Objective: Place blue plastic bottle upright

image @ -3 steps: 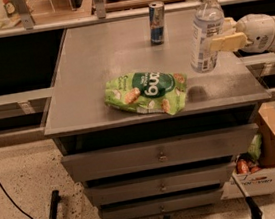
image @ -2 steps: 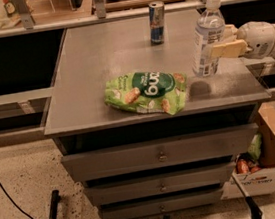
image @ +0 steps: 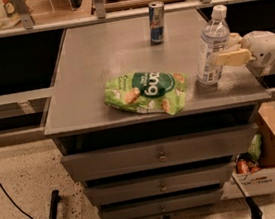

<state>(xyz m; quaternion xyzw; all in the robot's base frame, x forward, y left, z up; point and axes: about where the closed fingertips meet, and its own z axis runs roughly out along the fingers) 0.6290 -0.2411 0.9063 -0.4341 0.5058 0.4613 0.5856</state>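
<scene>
The blue plastic bottle (image: 210, 39), clear with a white cap and a white-and-blue label, stands nearly upright at the right side of the grey metal table (image: 115, 54). Its base seems to rest on the tabletop. My gripper (image: 223, 51) reaches in from the right at the bottle's mid height. One cream finger (image: 231, 58) lies across the bottle's front and the other sits behind it, and the gripper is opening to let go of the bottle.
A blue-and-silver drink can (image: 157, 22) stands at the table's back. A green snack bag (image: 147, 92) lies near the front middle. Drawers sit under the tabletop. A cardboard box (image: 273, 161) with items stands on the floor at the right.
The gripper has lowered the bottle and moved it slightly right and toward the front. The bottle's base has come down to the tabletop.
</scene>
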